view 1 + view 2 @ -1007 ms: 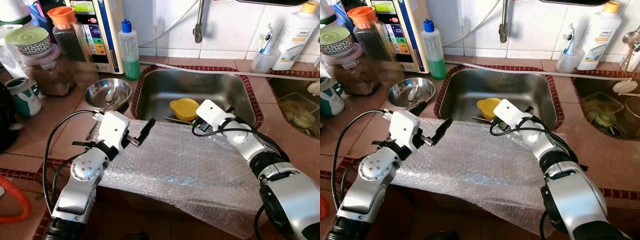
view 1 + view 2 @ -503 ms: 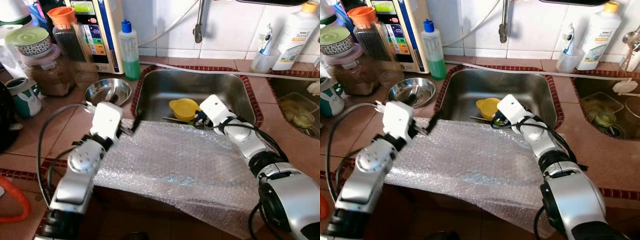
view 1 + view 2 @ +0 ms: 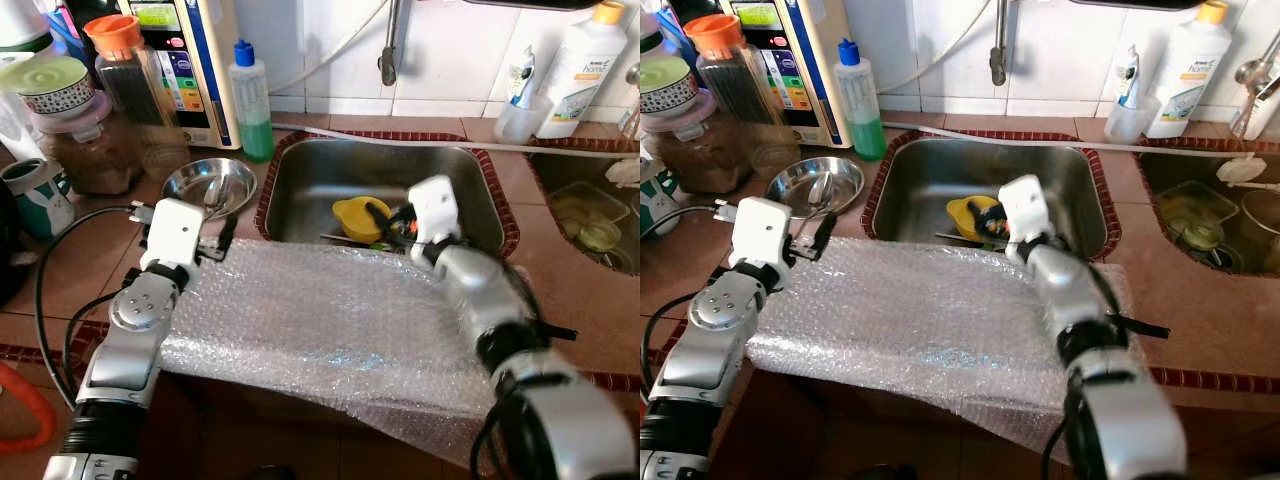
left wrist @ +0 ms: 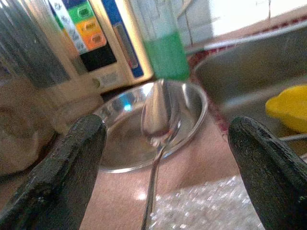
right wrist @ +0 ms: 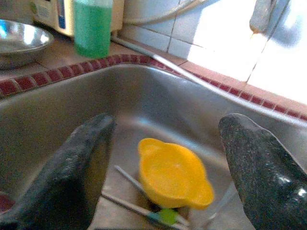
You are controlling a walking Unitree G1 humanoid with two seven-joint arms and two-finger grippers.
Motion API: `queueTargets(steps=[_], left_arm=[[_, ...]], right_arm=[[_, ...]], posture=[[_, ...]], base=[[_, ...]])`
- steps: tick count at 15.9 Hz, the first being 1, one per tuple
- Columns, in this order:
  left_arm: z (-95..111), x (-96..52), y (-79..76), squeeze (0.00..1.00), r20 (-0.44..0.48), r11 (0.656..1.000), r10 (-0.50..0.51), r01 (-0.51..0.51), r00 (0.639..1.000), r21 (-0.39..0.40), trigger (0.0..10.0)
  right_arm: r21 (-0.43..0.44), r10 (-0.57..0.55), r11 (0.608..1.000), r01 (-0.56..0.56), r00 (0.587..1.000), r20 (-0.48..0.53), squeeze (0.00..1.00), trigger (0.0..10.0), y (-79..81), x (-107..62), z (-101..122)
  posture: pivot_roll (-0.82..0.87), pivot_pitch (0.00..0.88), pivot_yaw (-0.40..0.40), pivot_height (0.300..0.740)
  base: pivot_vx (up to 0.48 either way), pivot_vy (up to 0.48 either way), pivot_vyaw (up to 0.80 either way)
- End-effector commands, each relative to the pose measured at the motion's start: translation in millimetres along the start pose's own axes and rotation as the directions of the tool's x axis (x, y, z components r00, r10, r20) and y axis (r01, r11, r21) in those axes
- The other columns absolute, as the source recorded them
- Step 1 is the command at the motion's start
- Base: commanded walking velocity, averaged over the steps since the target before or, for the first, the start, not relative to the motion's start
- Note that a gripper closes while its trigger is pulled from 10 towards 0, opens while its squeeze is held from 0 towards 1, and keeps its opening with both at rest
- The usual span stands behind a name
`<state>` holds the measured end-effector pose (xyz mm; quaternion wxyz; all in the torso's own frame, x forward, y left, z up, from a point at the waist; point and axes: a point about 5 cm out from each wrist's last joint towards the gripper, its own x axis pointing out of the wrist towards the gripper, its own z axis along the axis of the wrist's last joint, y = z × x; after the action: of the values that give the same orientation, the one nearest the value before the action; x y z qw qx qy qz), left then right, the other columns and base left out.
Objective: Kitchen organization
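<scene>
I noted the left pincer (image 3: 213, 240) spread wide above the worktop (image 3: 70, 270), at the left edge of the bubble wrap (image 3: 330, 320), pointing at the steel bowl (image 3: 210, 185) with a spoon (image 4: 158, 120) lying in it. The wrap lay across the worktop's front edge and the sink's (image 3: 320, 185) near rim. My right pincer (image 3: 385, 222) hung spread above the sink, higher than the yellow cup (image 3: 358, 217) on its floor

One yellow bowl (image 3: 362, 217), one steel dish (image 3: 209, 186), one spoon (image 4: 157, 125).
</scene>
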<state>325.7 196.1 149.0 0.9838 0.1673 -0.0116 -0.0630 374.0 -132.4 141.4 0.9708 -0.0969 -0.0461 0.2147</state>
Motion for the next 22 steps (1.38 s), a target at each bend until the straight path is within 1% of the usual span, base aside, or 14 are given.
queueTargets(steps=[1, 4, 5, 6, 7, 8, 10, 12, 14, 15, 16, 17, 18, 22], left_arm=[[-5.6, 3.7, 12.2, 1.00, -0.054, 0.999, 0.048, -0.047, 0.997, 0.026, 10.0], [-9.2, 9.7, 25.3, 1.00, -0.102, 0.995, 0.091, -0.088, 0.991, 0.039, 10.0], [-11.0, 11.8, 28.7, 1.00, -0.121, 0.995, 0.093, -0.088, 0.988, 0.041, 10.0], [-11.6, 12.8, 30.4, 1.00, -0.129, 0.995, 0.090, -0.086, 0.987, 0.043, 10.0], [-11.9, 14.6, 31.7, 0.51, -0.138, 0.996, 0.082, -0.076, 0.987, 0.045, 10.0], [-13.9, 18.4, 32.4, 0.00, -0.169, 0.997, 0.060, -0.052, 0.984, 0.055, 10.0], [-17.6, 20.2, 30.8, 0.00, -0.205, 0.999, 0.031, -0.021, 0.978, 0.049, 10.0], [-21.9, 20.8, 28.9, 0.00, -0.242, 0.999, 0.010, 0.002, 0.970, 0.049, 10.0], [-25.2, 21.9, 27.5, 0.00, -0.265, 1.000, -0.009, 0.016, 0.964, 0.024, 10.0], [-26.2, 22.4, 26.9, 0.00, -0.271, 1.000, -0.020, 0.024, 0.962, 0.012, 7.2], [-27.2, 22.7, 26.6, 0.00, -0.278, 1.000, -0.025, 0.024, 0.960, -0.007, 4.8], [-29.3, 22.3, 27.3, 0.00, -0.292, 0.999, -0.028, 0.020, 0.956, -0.031, 0.3], [-30.1, 21.9, 28.2, 0.00, -0.295, 0.999, -0.024, 0.013, 0.955, -0.040, 0.0], [-36.6, 20.7, 31.3, 0.00, -0.342, 0.985, -0.021, -0.039, 0.939, -0.169, 0.0]], right_arm=[[0.045, 0.033, 0.998, -0.035, 0.998, 0.049, 1.00, 10.0, 10.3, -1.1, 8.3], [0.139, 0.046, 0.989, -0.055, 0.996, 0.072, 1.00, 10.0, 27.0, -9.1, 11.2], [0.160, 0.069, 0.984, -0.081, 0.994, 0.079, 0.70, 10.0, 32.9, -12.4, 13.2], [0.168, 0.091, 0.980, -0.105, 0.992, 0.087, 0.62, 10.0, 37.0, -14.5, 14.9], [0.187, 0.131, 0.971, -0.146, 0.987, 0.093, 0.00, 10.0, 42.4, -18.6, 18.5], [0.222, 0.234, 0.942, -0.252, 0.967, 0.104, 0.00, 10.0, 53.6, -26.6, 25.4], [0.234, 0.316, 0.914, -0.332, 0.943, 0.106, 0.00, 10.0, 61.2, -34.8, 30.2], [0.226, 0.338, 0.908, -0.352, 0.936, 0.100, 0.00, 10.0, 63.3, -38.5, 32.1], [0.230, 0.349, 0.905, -0.358, 0.934, 0.080, 0.00, 10.0, 64.5, -43.8, 34.8], [0.234, 0.353, 0.903, -0.360, 0.933, 0.072, 0.00, 10.0, 65.0, -45.7, 35.7], [0.235, 0.358, 0.902, -0.363, 0.931, 0.065, 0.00, 10.0, 65.4, -47.1, 36.5], [0.223, 0.365, 0.902, -0.369, 0.929, 0.058, 0.00, 10.0, 66.2, -47.8, 36.8], [0.224, 0.364, 0.903, -0.368, 0.929, 0.058, 0.00, 10.0, 66.1, -47.8, 36.9], [0.227, 0.364, 0.903, -0.364, 0.930, 0.041, 0.00, 10.0, 65.2, -48.7, 38.2]], posture=[[0.08, 0.083, 0.082, 0.740], [0.07, 0.081, 0.083, 0.740], [0.07, 0.082, 0.086, 0.740], [0.07, 0.082, 0.088, 0.740], [0.06, 0.082, 0.089, 0.740], [0.06, 0.080, 0.090, 0.740], [0.05, 0.079, 0.092, 0.740], [0.05, 0.076, 0.094, 0.740], [0.05, 0.074, 0.094, 0.740], [0.05, 0.074, 0.094, 0.740], [0.05, 0.072, 0.095, 0.740], [0.05, 0.072, 0.095, 0.740], [0.05, 0.072, 0.095, 0.740], [0.05, 0.071, 0.092, 0.740]], base=[[0.000, 0.000, 0.00], [0.000, 0.000, 0.00], [0.000, 0.000, 0.00], [0.000, 0.000, 0.00], [0.000, 0.000, 0.00], [0.000, 0.000, 0.00], [0.000, 0.000, 0.00], [0.000, 0.000, 0.00], [0.000, 0.000, 0.00], [0.000, 0.000, 0.00], [0.000, 0.000, 0.00], [0.000, 0.000, 0.00], [0.000, 0.000, 0.00], [0.000, 0.000, 0.00]])
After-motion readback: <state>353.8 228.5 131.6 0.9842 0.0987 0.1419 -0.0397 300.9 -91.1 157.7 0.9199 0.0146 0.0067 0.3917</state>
